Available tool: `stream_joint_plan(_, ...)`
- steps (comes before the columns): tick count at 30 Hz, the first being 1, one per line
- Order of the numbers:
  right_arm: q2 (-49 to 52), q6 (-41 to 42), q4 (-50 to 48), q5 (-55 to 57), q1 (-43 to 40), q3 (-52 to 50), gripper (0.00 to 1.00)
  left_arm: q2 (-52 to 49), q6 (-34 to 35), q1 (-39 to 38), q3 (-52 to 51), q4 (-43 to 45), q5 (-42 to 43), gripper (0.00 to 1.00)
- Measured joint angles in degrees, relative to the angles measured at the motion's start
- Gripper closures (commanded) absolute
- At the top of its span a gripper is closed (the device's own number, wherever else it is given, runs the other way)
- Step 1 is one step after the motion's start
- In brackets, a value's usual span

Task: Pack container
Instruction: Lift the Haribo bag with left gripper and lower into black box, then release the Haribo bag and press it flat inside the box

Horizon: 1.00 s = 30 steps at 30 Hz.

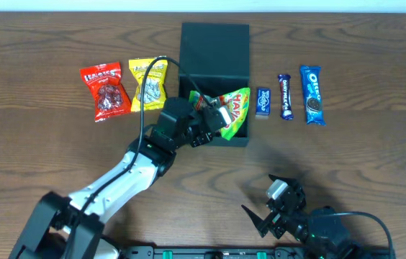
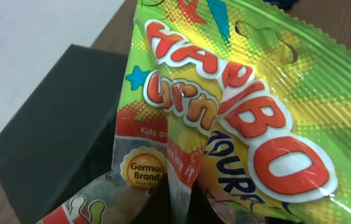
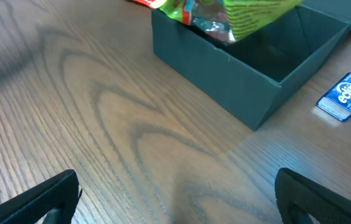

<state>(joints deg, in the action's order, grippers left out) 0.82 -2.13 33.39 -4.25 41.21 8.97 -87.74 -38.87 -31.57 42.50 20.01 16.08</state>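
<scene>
My left tool [image 1: 214, 117] grips the Haribo packet [image 1: 236, 108] over the open container [image 1: 214, 50]; my right tool [image 3: 178, 202] gapes wide, empty, above the counter [image 3: 70, 93].

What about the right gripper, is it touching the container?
Apart. The overhead view shows the right gripper well short of the container, with table between them; the right wrist view shows the same gap.

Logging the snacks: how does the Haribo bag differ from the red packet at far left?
The Haribo bag is green-yellow, the red packet red. The Haribo bag hangs crumpled in the left gripper over the open container; the red packet lies flat on the table. Both are glossy snack bags.
</scene>
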Motion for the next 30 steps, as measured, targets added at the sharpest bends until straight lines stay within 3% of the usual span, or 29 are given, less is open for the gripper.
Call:
stream_joint_plan(2, 0.0, 0.0, 0.0, 0.0, 0.0, 0.0, 0.01, -0.52, -0.17, 0.02, 0.0, 0.24, -0.02, 0.93)
stream_joint_plan(4, 0.0, 0.0, 0.0, 0.0, 0.0, 0.0, 0.01, -0.66, -0.5, 0.0, 0.0, 0.22, 0.02, 0.72)
stream_joint_plan(5, 0.0, 0.0, 0.0, 0.0, 0.0, 0.0, 0.01, -0.66, -0.5, 0.0, 0.02, 0.39, 0.0, 0.46)
stream_joint_plan(6, 0.0, 0.0, 0.02, 0.0, 0.0, 0.0, 0.01, -0.66, -0.74, 0.0, 0.17, 0.57, -0.02, 0.04)
stream_joint_plan(14, 0.0, 0.0, 0.02, 0.0, 0.0, 0.0, 0.01, -0.2, 3.32, 0.0, 0.76, 2.62, -2.58, 0.05)
stream_joint_plan(20, 0.0, 0.0, 0.02, 0.0, 0.0, 0.0, 0.01, 3.98, 12.28, 0.02, 0.76, 2.97, -1.46, 0.04)
stream_joint_plan(22, 0.0, 0.0, 0.0, 0.0, 0.0, 0.0, 0.01, 5.86, 15.56, 0.0, 0.76, 3.06, 0.61, 0.0)
stream_joint_plan(24, 0.0, 0.0, 0.0, 0.0, 0.0, 0.0, 0.01, 7.17, 18.84, 0.0, 0.76, 3.1, 2.93, 0.14)
stream_joint_plan(26, 0.0, 0.0, 0.02, 0.0, 0.0, 0.0, 0.01, 7.76, 21.59, 0.0, 0.76, 3.06, 5.03, 0.36)
stream_joint_plan(28, 0.0, 0.0, 0.0, 0.0, 0.0, 0.0, 0.01, 7.93, 23.93, 0.02, 0.85, 2.16, 7.3, 0.67)
stream_joint_plan(29, 0.0, -0.02, 0.02, 0.0, 0.0, 0.0, 0.01, 7.93, 24.33, 0.0, 0.92, 1.36, 8.07, 0.94)
stream_joint_plan(30, 0.0, 0.0, 0.0, 0.0, 0.0, 0.0, 0.01, 7.93, 24.92, 0.0, 0.92, 0.42, 8.92, 0.94)
